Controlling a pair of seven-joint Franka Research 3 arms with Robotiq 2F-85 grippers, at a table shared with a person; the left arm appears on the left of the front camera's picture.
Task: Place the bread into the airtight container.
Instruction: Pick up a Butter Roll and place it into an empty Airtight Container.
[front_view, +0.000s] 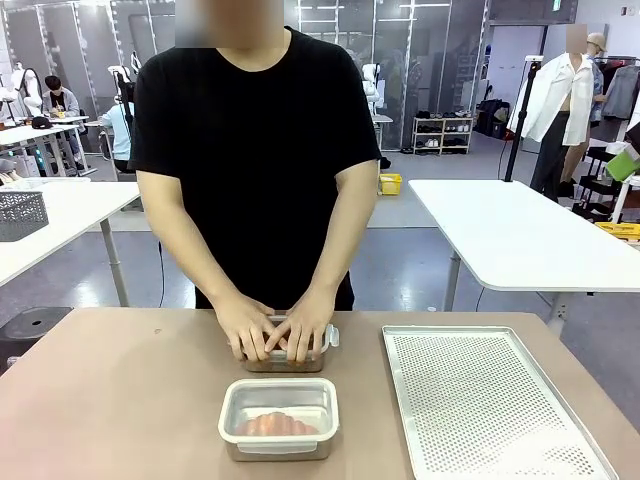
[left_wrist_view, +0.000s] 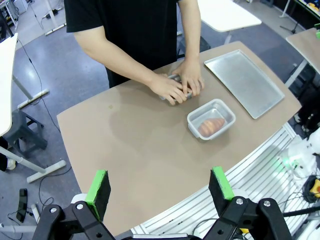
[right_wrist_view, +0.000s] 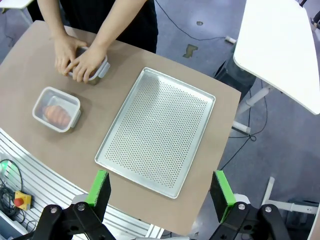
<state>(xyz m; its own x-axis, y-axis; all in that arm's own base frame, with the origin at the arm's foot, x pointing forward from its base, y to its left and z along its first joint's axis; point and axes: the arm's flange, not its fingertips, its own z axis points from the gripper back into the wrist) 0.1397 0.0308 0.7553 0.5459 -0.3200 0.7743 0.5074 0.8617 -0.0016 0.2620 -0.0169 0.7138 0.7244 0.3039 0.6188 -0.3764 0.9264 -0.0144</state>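
A pale orange piece of bread lies inside a clear, lidded airtight container near the table's front edge. The bread and its container also appear in the left wrist view, and the bread and container in the right wrist view. Just behind it, the person's hands press on a second, lidded container. My left gripper hangs open high above the table's near edge. My right gripper is open too, high over the tray's near side. Both hold nothing.
A perforated metal tray lies flat on the right part of the brown table. The person stands at the far edge, forearms over the table's middle. White tables stand beyond.
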